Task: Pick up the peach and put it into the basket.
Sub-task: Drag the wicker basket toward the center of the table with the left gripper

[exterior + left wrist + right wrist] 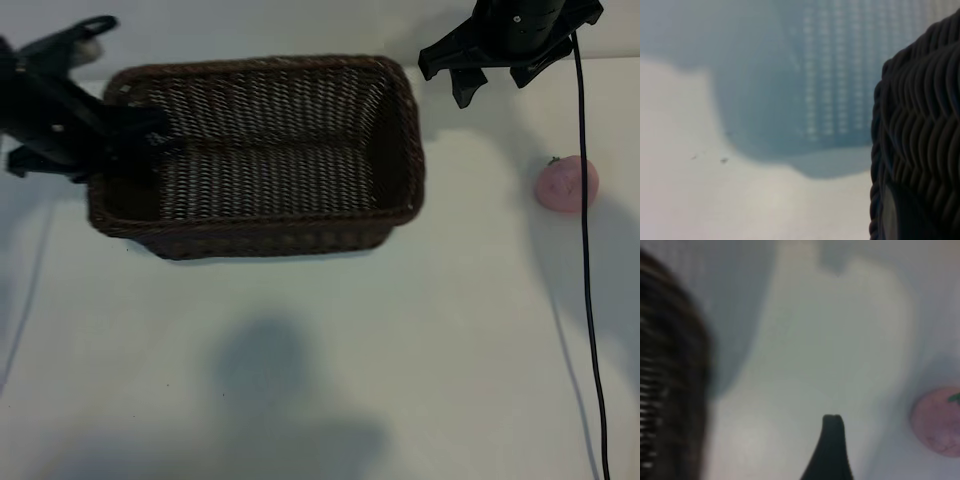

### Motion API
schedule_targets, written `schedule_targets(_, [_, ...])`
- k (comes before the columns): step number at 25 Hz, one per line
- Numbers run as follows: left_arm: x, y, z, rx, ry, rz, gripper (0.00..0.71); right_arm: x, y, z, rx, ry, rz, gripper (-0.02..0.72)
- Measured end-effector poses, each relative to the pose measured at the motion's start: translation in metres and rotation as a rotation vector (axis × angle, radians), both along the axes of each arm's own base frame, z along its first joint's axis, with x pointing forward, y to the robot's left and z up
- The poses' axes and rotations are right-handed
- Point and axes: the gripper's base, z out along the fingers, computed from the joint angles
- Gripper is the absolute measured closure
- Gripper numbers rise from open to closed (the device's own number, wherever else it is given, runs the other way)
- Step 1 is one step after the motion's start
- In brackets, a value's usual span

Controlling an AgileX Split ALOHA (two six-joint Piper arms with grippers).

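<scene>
The peach (567, 184), small and pale pink with a dark stem nub, lies on the white table at the right, apart from everything. The dark-brown wicker basket (260, 68) is held up off the table left of centre with nothing inside it. My left gripper (143, 128) is at the basket's left end, shut on its rim, and the woven wall (920, 125) fills one side of the left wrist view. My right gripper (495, 85) hangs open and empty by the basket's far right corner, behind and left of the peach. The right wrist view shows one of its fingers (832, 450), the peach (939, 421) and the basket (665, 390).
A black cable (585, 280) runs from the right arm down the table's right side, passing just beside the peach. Bare white tabletop (300, 380) stretches in front of the basket, crossed by soft shadows.
</scene>
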Motion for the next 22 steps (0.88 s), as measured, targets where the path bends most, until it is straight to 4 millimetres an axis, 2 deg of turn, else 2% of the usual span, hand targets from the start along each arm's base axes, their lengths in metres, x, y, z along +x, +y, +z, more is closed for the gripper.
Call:
schedule_targets(5, [0.016,-0.02,-0.019,0.001,0.026,-0.033,0.605,0.0,0.0,0.0,0.0,0.0,0.0,0.104])
schedule_targets(9, [0.027,-0.028,-0.033,0.002,0.022,-0.03,0.605,0.0,0.0,0.0,0.0,0.0,0.0,0.104])
schedule_targets(17, [0.039,-0.029,-0.065,0.011,0.054,-0.012,0.605,0.0,0.0,0.0,0.0,0.0,0.0,0.104])
schedule_targets(22, [0.04,-0.03,-0.07,0.01,0.056,-0.018,0.607,0.0,0.0,0.0,0.0,0.0,0.0,0.104])
